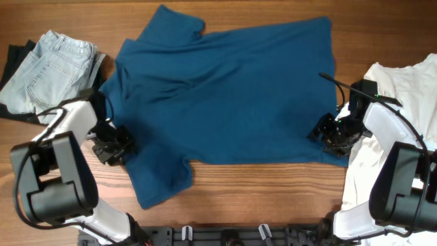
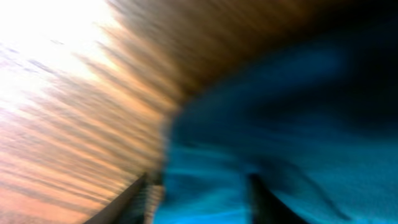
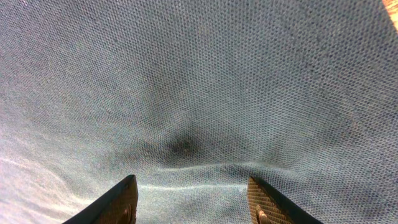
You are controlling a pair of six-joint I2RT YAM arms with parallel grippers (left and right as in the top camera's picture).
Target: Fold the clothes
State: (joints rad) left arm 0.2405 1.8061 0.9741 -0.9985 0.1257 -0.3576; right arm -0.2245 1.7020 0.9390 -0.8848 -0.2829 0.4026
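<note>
The dark blue cotton T-shirt (image 1: 225,96) is spread flat in the middle of the wooden table (image 1: 273,184). Its near-left sleeve seam is met by the left gripper (image 1: 119,145), its near-right hem by the right gripper (image 1: 324,132). The left is closing and the right is held parted, seemingly so both edges can be pinched.
</note>
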